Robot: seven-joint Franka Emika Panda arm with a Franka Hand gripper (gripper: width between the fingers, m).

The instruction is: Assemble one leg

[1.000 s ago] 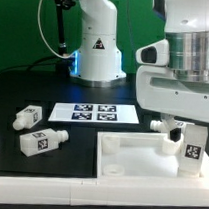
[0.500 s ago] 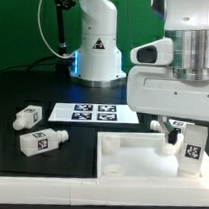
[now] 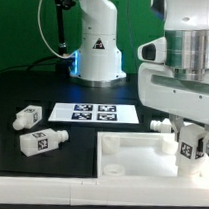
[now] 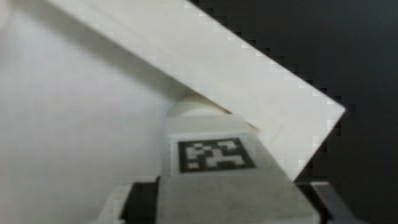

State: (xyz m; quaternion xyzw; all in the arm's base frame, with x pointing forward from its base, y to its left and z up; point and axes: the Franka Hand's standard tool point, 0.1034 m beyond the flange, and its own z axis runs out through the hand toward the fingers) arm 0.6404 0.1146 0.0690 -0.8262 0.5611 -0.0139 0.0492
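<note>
Gripper [image 3: 188,138] is way over on the exterior view's right, hanging straight down and clamped on the leg [image 3: 191,148]. You can see the black-and-white tag facing the camera. The wrist view backs that up: the leg [image 4: 217,150] sits between the two fingers [image 4: 135,205], one pressed on each side, tag up.

The leg is at the right-hand end of the big white tray-like piece [image 3: 129,154], by its raised corner. In the wrist view its round end meets that piece [image 4: 89,100] along an edge, but honestly I can't tell whether it's actually seated or just touching.

Almost everything else is off to the left on the black counter [image 3: 73,169]. One loose leg [image 3: 30,115] lies on its side, and a second loose leg [image 3: 43,141] is just nearer, well apart from the tray-like piece. The marker board [image 3: 92,113] lies flat farther back, in front of the white robot base [image 3: 96,47].
</note>
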